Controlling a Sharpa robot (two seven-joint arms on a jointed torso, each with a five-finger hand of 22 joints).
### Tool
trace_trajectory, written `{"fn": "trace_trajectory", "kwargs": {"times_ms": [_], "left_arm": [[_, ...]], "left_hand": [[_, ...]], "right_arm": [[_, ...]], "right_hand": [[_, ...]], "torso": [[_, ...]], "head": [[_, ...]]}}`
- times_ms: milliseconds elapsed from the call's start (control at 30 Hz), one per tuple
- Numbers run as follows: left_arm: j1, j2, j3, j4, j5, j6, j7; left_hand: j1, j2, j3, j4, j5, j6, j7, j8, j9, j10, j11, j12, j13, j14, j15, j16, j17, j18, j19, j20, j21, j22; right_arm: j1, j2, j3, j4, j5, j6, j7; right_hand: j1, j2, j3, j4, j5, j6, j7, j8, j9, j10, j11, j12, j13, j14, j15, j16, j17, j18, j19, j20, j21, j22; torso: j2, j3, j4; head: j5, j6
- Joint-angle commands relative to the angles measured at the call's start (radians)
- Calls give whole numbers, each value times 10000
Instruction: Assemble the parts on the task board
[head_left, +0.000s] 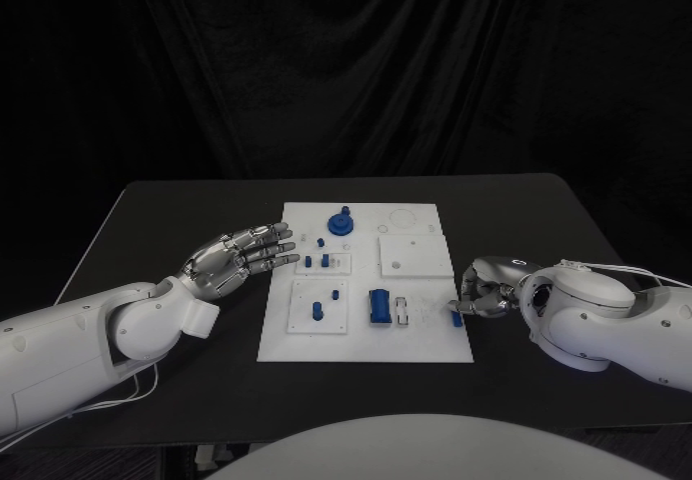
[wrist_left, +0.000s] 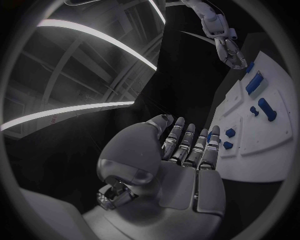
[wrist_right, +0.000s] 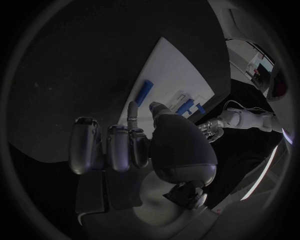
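Parts on the task board (head_left: 433, 350) are what this moment turns on; the white board lies mid-worktop (head_left: 159, 205), and the right hand (head_left: 485, 290) sits at its right edge, fingers curled in beside a small blue part (head_left: 456, 319) near that edge. Whether it pinches that part or only touches it I cannot tell; the step looks like picking it up. The next move calls for a firm pinch and a clean lift toward a free seat. The left hand (head_left: 245, 254) hovers at the board's left edge, palm up, fingers spread, holding nothing. A larger blue block (head_left: 378, 305) and a white piece (head_left: 404, 313) lie just beside the target and could be knocked; a blue knob (head_left: 342, 221) stands at the far end, well apart.
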Motion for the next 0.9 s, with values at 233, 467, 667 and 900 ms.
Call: {"fn": "trace_trajectory", "kwargs": {"times_ms": [233, 467, 667, 900], "left_arm": [[-13, 31, 9, -11, 6, 140, 143], [-14, 45, 9, -18, 6, 176, 127], [-15, 47, 9, -23, 6, 194, 105], [-18, 55, 9, -26, 6, 212, 94]], "left_hand": [[-87, -43, 86, 18, 45, -11, 235, 12, -7, 36, -6, -17, 3, 54, 17, 18, 2, -127, 56, 22, 22, -5], [-90, -41, 95, 20, 43, -17, 236, 10, -9, 28, -9, -24, 0, 50, 15, 18, 1, -128, 53, 21, 21, -10], [-90, -41, 95, 20, 43, -17, 236, 10, -9, 28, -9, -24, 0, 50, 15, 18, 1, -128, 53, 21, 21, -10], [-95, -41, 105, 23, 40, -32, 241, 6, -12, 19, -14, -31, -2, 37, 14, 6, -2, -128, 45, 20, 19, -20]], "right_arm": [[-134, 312, 0, -215, -140, 309, -75], [-238, 535, 1, -352, -141, 440, -57], [-355, 707, 2, -463, -280, 508, -1], [-463, 932, 4, -633, -476, 627, -1]], "right_hand": [[438, -47, 240, -209, 496, 0, -36, 46, -10, 1058, -4, -11, 2632, 778, 18, -63, 1181, -119, 440, 29, -79, 1968], [553, -60, 302, -273, 572, -37, -32, 22, -22, 1058, -3, -11, 2632, 768, 17, -92, 1128, -105, 420, 25, -137, 1949], [736, -70, 400, -395, 616, -37, -36, 17, -29, 1058, -4, -11, 2632, 764, 15, -98, 1118, -102, 412, 23, -153, 1944], [844, -108, 452, -500, 371, 38, -45, 55, -20, 1058, -14, -11, 2632, 762, 7, -106, 1101, -103, 409, 16, -153, 1944]], "torso": [[-2, -19, 26], [-7, -23, 19], [-8, -19, 11], [-20, -29, 22]], "head": [[-25, -2], [-20, -2], [9, -2], [19, -2]]}}
